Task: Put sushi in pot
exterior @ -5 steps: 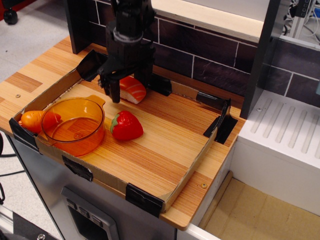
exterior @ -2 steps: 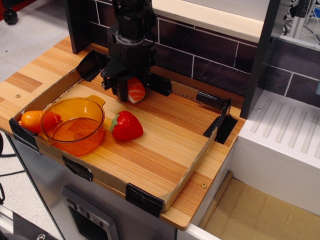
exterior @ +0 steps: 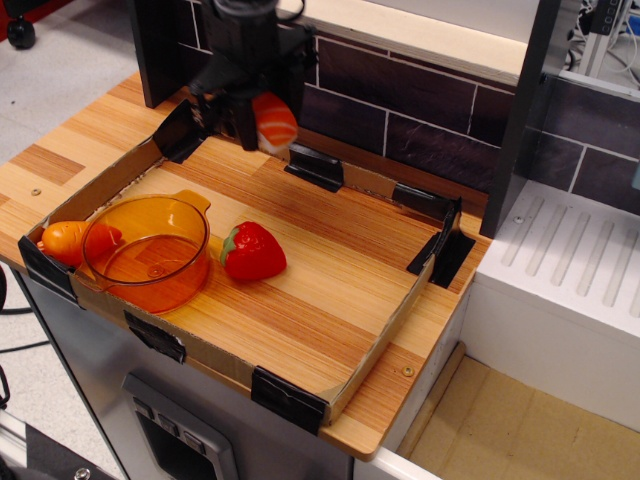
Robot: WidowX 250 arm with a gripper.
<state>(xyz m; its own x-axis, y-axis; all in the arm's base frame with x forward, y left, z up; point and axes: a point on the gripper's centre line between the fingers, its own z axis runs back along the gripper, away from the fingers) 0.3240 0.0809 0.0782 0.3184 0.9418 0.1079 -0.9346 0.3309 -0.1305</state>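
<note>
One small toy salmon nigiri (exterior: pixel 274 121), orange-topped with pale stripes over white rice, hangs pinched in the black robot gripper (exterior: pixel 262 128), tilted on end and clear of the wooden board, near the back wall of the cardboard-edged tray (exterior: pixel 372 345). It is held high, likely so it can pass over the rim of the one translucent orange plastic pot (exterior: pixel 146 251), which sits empty at the tray's front-left, well apart. One red toy strawberry (exterior: pixel 253 251) lies just beside the pot; one plain orange toy (exterior: pixel 64 241) rests against its far side.
</note>
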